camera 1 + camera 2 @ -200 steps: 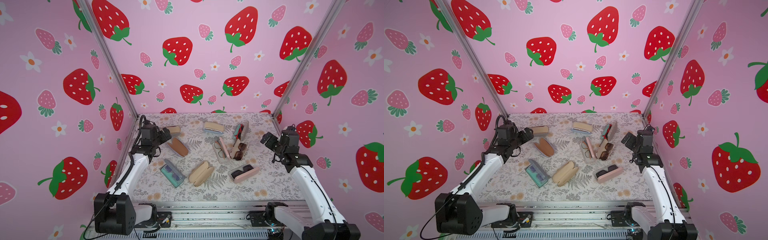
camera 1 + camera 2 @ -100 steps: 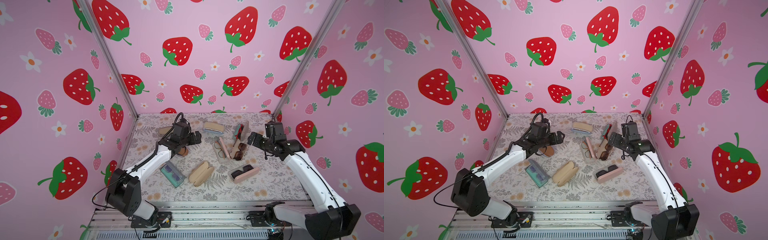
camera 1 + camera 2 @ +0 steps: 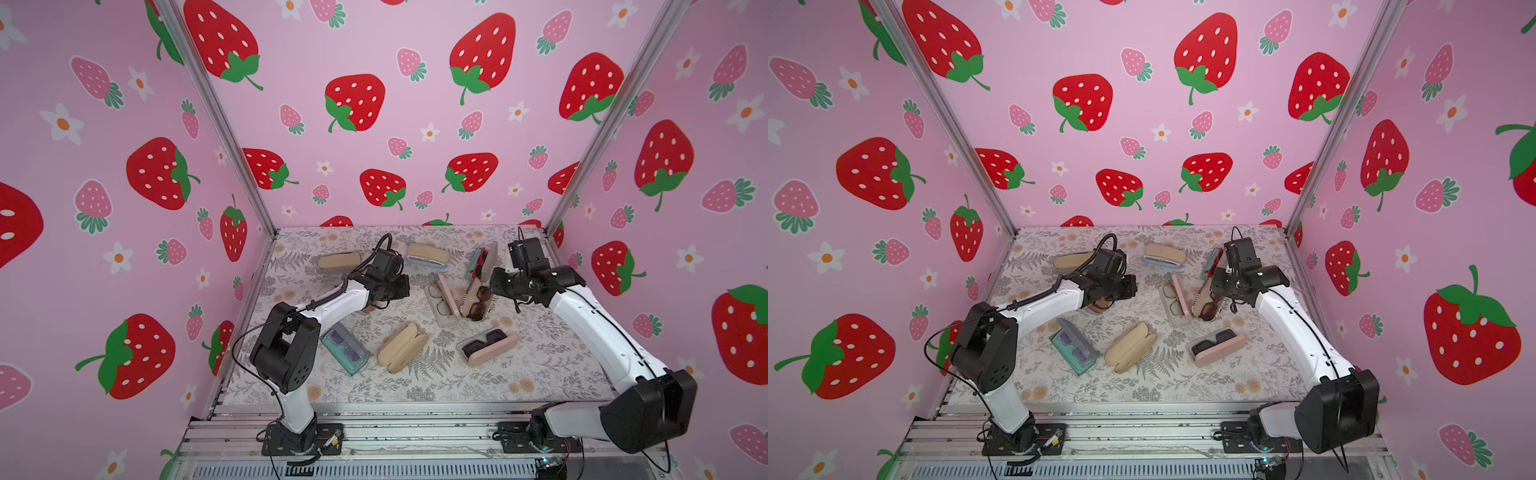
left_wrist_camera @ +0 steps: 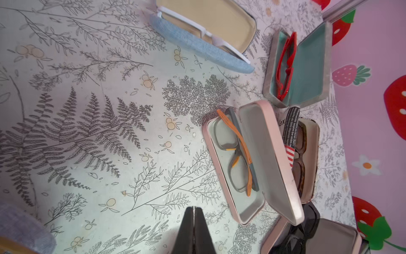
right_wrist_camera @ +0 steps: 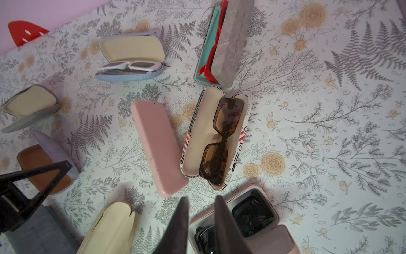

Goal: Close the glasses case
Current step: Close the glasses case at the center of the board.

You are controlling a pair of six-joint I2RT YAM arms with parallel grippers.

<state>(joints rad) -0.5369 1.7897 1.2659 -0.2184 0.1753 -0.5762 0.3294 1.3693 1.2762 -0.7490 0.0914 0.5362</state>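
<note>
Glasses case holding tortoiseshell sunglasses lies open on my bench, beside a pink case. My left tool is clenched on nothing; my right tool hangs slightly parted.

Walls: three, pink, printed with red and pink strawberries and white flowers; beyond and beside left gripper and right gripper. Corner posts: metal. Table cover: pale fern-and-flower print, beneath both. Rails: metal, behind them.
</note>
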